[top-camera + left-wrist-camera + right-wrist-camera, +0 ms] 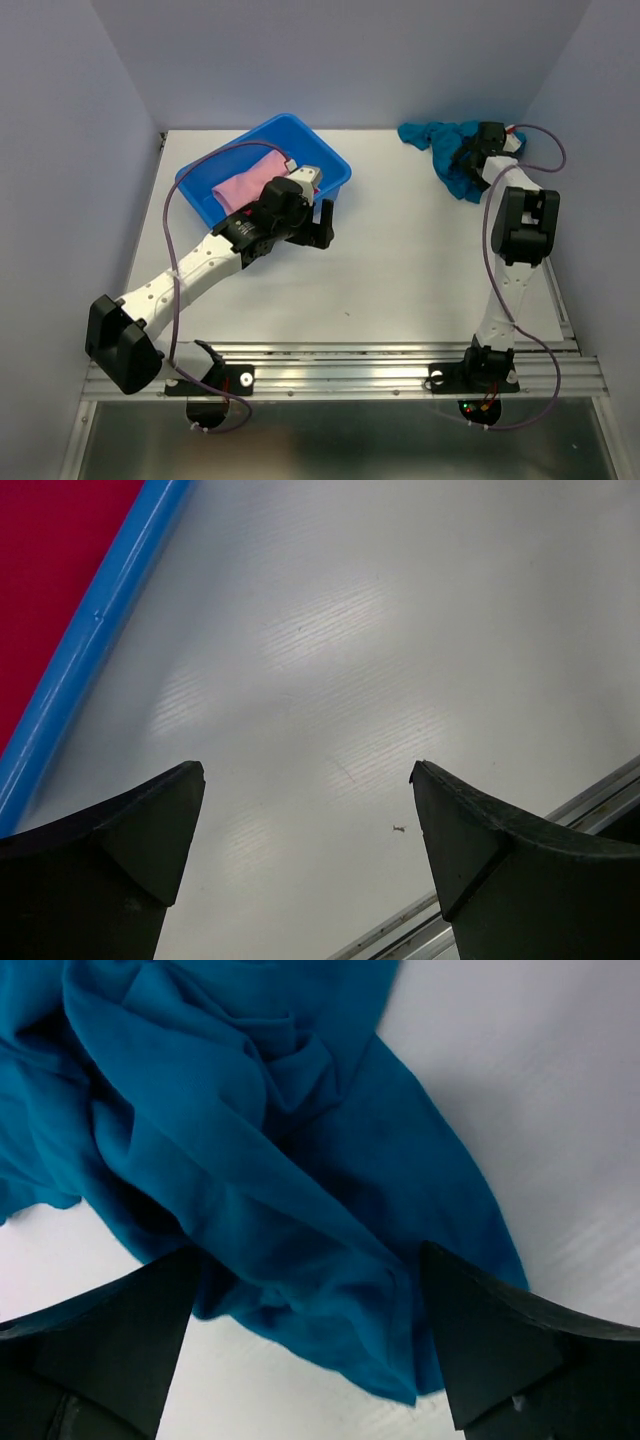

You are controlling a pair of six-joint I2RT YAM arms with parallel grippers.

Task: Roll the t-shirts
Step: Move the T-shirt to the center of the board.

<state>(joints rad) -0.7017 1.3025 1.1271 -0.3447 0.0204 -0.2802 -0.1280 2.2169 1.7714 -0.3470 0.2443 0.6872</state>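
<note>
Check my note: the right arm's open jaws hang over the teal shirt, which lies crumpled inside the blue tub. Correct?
No. The teal shirt lies crumpled on the table, not inside the blue tub; the top view shows it. The rest holds.

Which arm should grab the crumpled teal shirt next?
Probably the right. The right claw, open, hangs just above the teal t-shirt. The left claw, also open, is over bare table beside the blue tub, far from that shirt.

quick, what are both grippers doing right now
Left gripper: open, holding nothing, over the table.
Right gripper: open, over the teal shirt, nothing gripped.
</note>
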